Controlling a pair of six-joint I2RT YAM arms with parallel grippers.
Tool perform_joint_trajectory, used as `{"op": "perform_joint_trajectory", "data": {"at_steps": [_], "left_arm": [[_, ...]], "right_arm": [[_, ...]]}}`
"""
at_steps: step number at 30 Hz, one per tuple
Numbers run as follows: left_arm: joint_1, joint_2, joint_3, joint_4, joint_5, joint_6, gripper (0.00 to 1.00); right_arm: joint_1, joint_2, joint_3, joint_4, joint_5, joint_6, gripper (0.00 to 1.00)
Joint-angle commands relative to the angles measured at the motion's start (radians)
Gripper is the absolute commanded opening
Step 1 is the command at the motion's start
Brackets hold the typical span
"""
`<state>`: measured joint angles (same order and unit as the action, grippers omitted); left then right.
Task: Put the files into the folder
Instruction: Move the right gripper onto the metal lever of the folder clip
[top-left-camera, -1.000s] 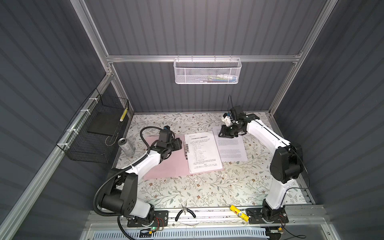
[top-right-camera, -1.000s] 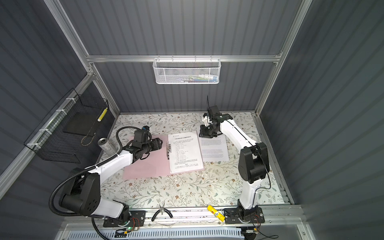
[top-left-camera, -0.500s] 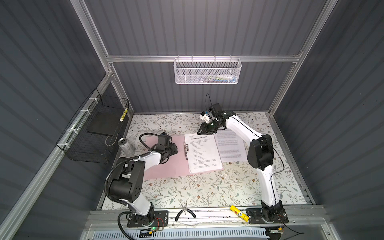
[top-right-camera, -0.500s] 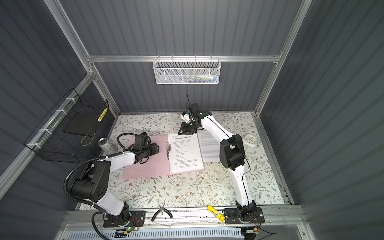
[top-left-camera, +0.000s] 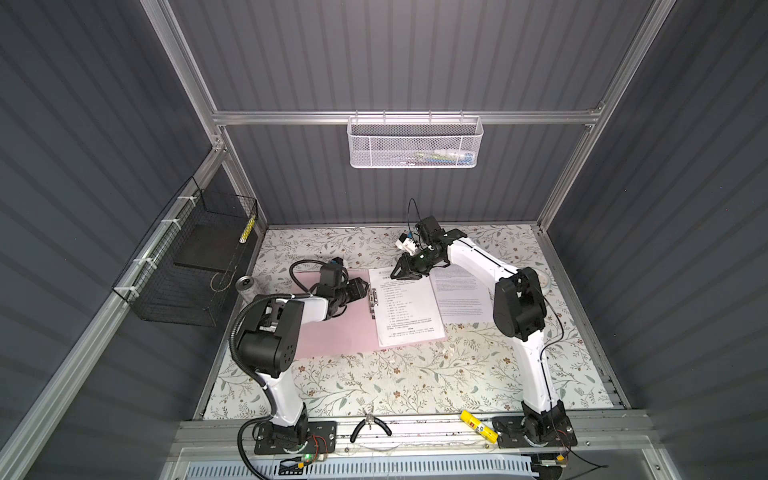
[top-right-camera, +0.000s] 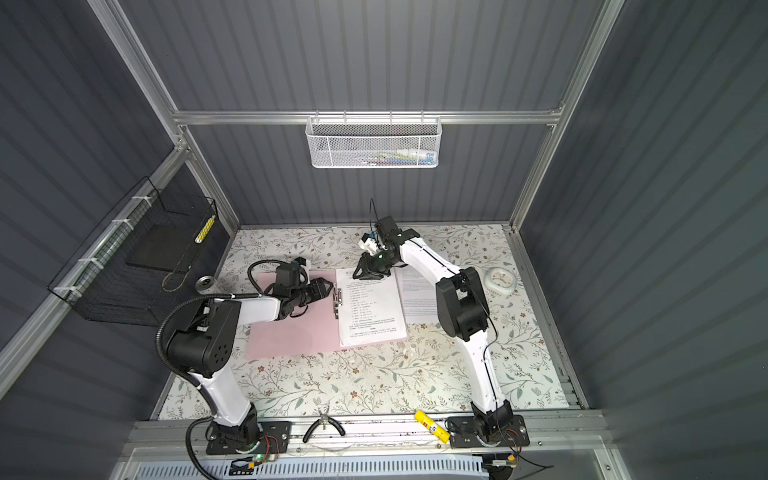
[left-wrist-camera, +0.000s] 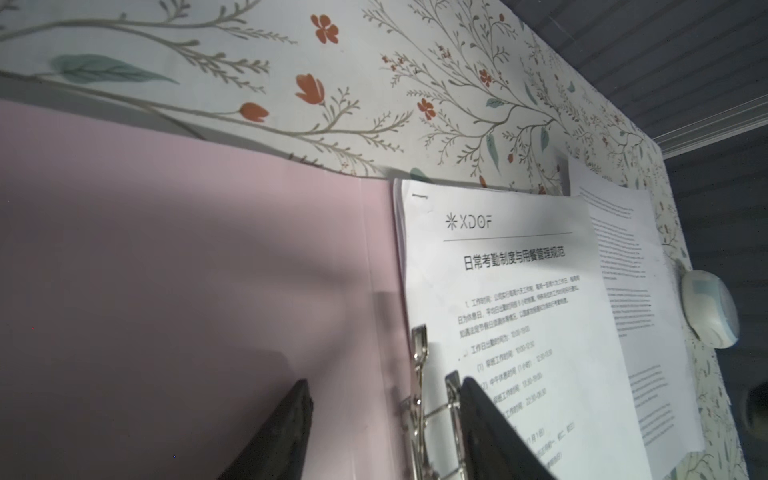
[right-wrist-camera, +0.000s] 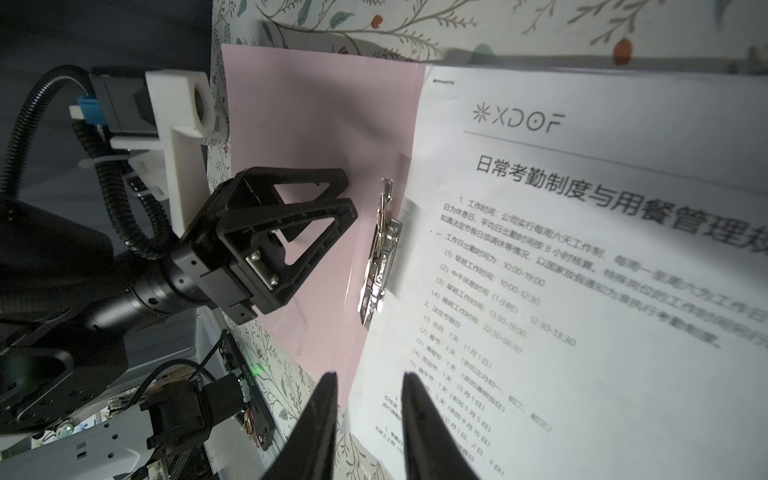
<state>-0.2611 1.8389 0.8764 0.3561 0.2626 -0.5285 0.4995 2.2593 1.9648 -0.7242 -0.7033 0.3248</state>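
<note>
Files (right-wrist-camera: 582, 249) with "XDOF" letterhead on folder (right-wrist-camera: 311, 124), perhaps beside clip (right-wrist-camera: 380, 257)

The left arm (top-left-camera: 307, 309) rises from its near-left base, folds at the elbow and reaches right at low height, wrist level. The left hand (top-left-camera: 365, 287) points right, its jaws parted with nothing between them. The right arm (top-left-camera: 478, 259) rises from its near-right base, bends at the elbow and reaches far-left. The right hand (top-left-camera: 394, 274) points down-left, jaws slightly parted, empty.
</note>
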Motion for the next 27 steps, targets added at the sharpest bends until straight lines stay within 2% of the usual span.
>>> {"op": "perform_joint_trajectory", "data": {"at_steps": [1,11,27], "left_arm": [[0.0,0.037,0.046,0.069,0.097,-0.036,0.58],[0.001,0.101,0.079,0.11,0.167,-0.065,0.53],[0.0,0.141,0.082,0.15,0.215,-0.089,0.48]], "right_arm": [[-0.013,-0.059,-0.037,0.034,-0.021,0.003,0.3],[-0.054,-0.12,-0.159,0.127,-0.074,0.04,0.3],[-0.072,-0.142,-0.196,0.149,-0.079,0.049,0.3]]}}
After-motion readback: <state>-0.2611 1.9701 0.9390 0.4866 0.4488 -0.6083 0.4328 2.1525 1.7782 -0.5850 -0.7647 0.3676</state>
